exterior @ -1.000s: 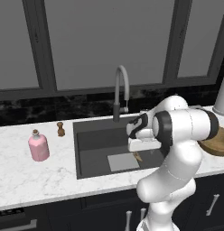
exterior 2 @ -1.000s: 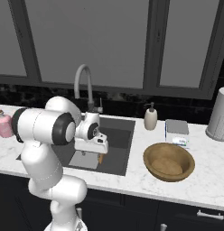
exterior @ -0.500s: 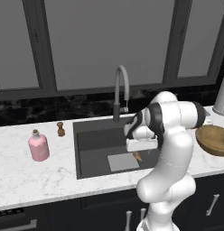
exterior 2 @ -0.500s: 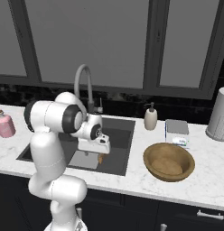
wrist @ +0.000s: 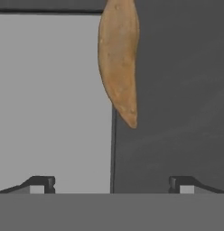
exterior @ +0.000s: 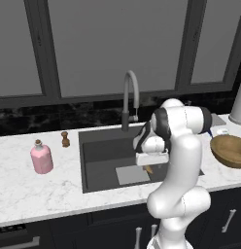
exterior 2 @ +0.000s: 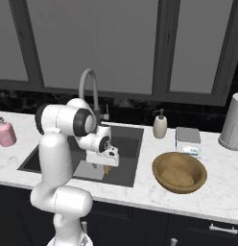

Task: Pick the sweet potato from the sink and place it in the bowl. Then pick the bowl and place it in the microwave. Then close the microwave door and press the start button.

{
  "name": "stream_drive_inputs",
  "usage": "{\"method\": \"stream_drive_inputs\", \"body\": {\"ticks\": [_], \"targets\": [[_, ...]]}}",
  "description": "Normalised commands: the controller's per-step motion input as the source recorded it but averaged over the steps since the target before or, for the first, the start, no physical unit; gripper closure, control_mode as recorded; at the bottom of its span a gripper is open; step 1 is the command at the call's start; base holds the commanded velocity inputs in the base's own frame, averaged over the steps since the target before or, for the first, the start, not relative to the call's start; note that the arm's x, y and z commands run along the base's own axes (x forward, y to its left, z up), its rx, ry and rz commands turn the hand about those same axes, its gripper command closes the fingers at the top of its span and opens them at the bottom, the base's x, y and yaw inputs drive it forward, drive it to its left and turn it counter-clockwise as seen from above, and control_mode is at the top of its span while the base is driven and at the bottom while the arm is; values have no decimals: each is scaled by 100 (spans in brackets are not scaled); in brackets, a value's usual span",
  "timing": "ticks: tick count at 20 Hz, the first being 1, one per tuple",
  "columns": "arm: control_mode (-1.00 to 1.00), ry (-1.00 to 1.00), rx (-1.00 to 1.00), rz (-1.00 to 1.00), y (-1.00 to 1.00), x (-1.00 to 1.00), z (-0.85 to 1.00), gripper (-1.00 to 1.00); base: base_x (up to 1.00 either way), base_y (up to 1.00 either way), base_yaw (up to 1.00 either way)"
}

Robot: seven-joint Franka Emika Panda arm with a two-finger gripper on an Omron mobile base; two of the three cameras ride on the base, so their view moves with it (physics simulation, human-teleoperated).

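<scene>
The sweet potato [wrist: 119, 58] lies on the sink [exterior: 100, 146] floor, at the right edge of the light plate [wrist: 50, 99]. The claw [wrist: 111, 182], fingers spread wide (nothing held), has been lowered closer above it since a second ago; grasping seems next.
</scene>
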Motion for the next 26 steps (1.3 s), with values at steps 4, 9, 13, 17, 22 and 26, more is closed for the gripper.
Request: {"method": "stream_drive_inputs", "body": {"ticks": [4, 9, 13, 17, 22, 26], "targets": [[-100, 0, 0, 0, 0, 25, -15, -100, 0, 0, 0], [-100, 0, 0, 0, 0, 30, -18, -100, 0, 0, 0], [-100, 0, 1, 0, 0, 28, -24, -100, 0, 0, 0], [-100, 0, 0, 0, 0, 22, -27, -100, 0, 0, 0], [-100, 0, 1, 0, -2, 22, -27, -100, 0, 0, 0], [-100, 2, 1, 0, -15, 30, -25, -100, 0, 0, 0]]}}
